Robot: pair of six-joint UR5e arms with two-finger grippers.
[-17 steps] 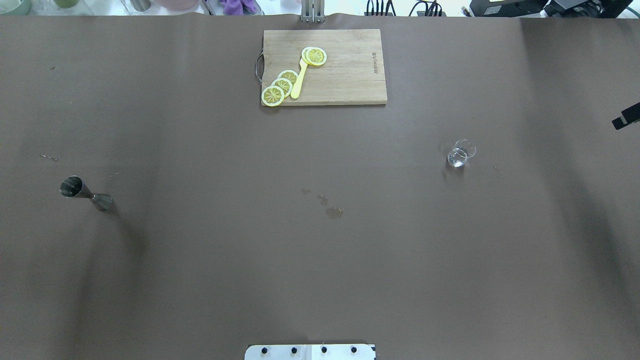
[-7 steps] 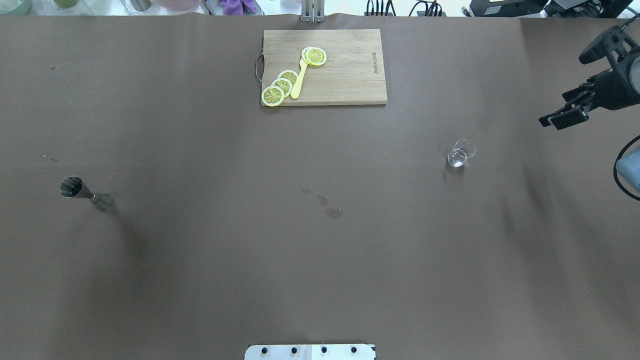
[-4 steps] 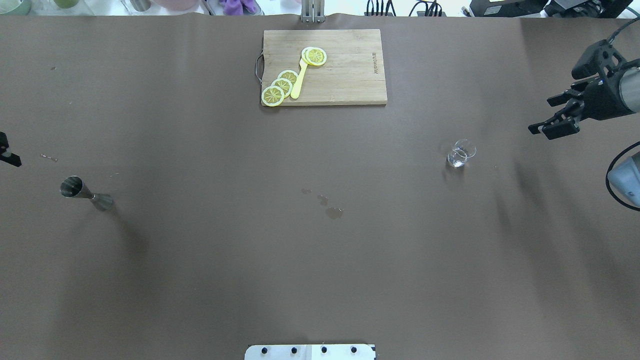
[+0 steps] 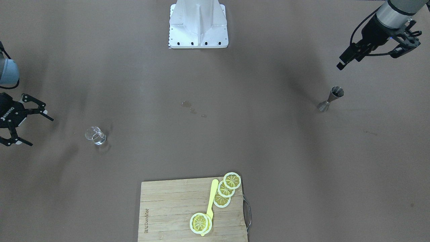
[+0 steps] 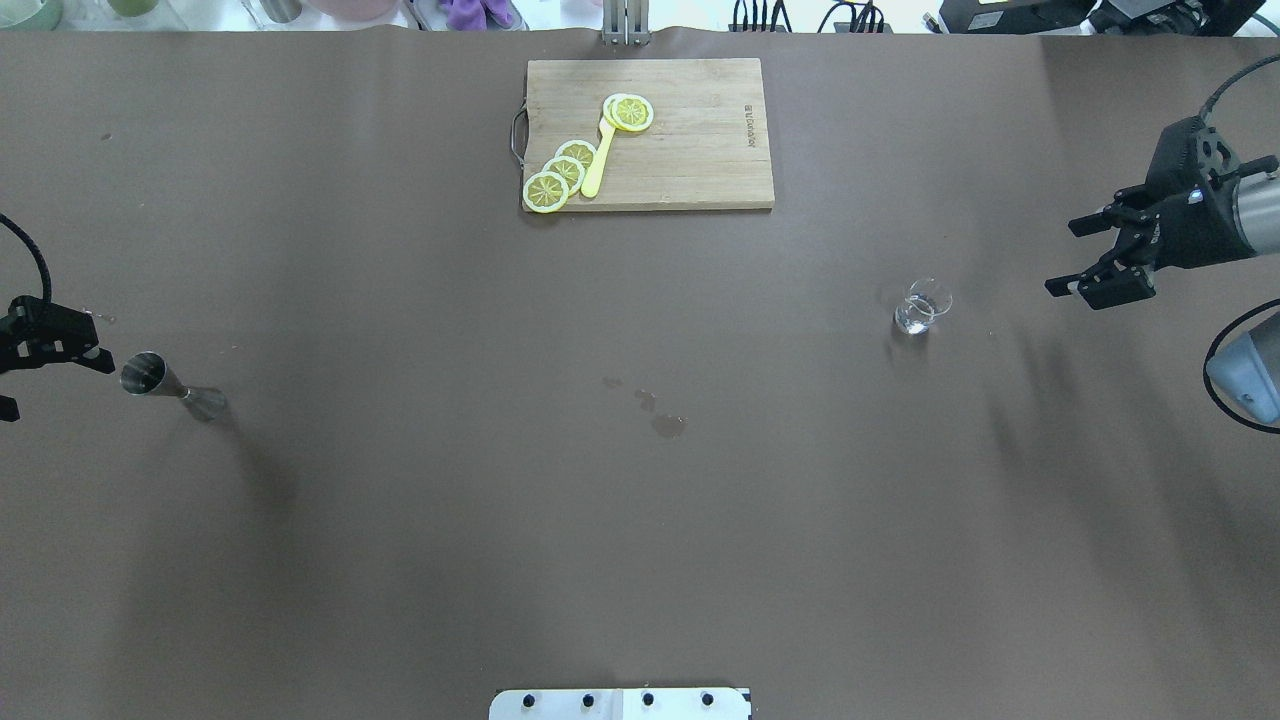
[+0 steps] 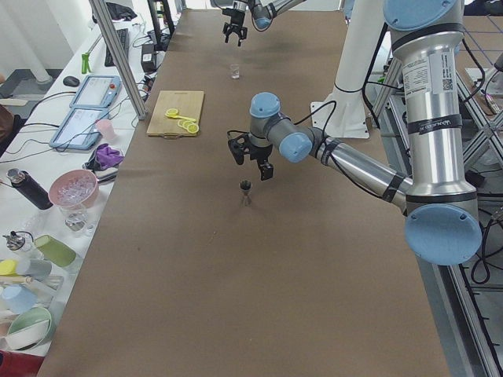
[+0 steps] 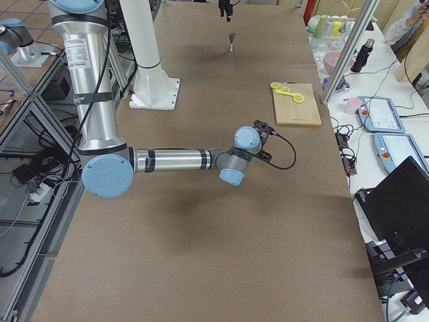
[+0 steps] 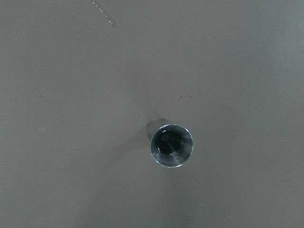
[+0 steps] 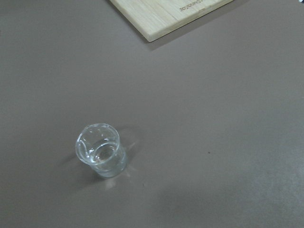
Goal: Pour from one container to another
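A steel jigger point(image 5: 160, 382) stands upright at the table's left side; the left wrist view looks straight down into its cup point(image 8: 172, 146). My left gripper point(image 5: 52, 384) hangs open just to the left of it, apart from it, and nothing is between its fingers. A small clear glass beaker point(image 5: 922, 306) with a little clear liquid stands on the right half and shows in the right wrist view point(image 9: 101, 151). My right gripper point(image 5: 1075, 257) is open, well to the right of the beaker and slightly farther back, and is empty.
A wooden cutting board point(image 5: 700, 160) at the far middle carries lemon slices point(image 5: 560, 172) and a yellow utensil point(image 5: 598, 160). Small wet spots point(image 5: 660, 420) mark the brown cover mid-table. The robot base plate point(image 5: 620, 704) sits at the near edge.
Both arms have come in from the table's sides. The right gripper moved leftward and nearer toward the beaker; the left gripper entered at the left edge and came up beside the jigger.
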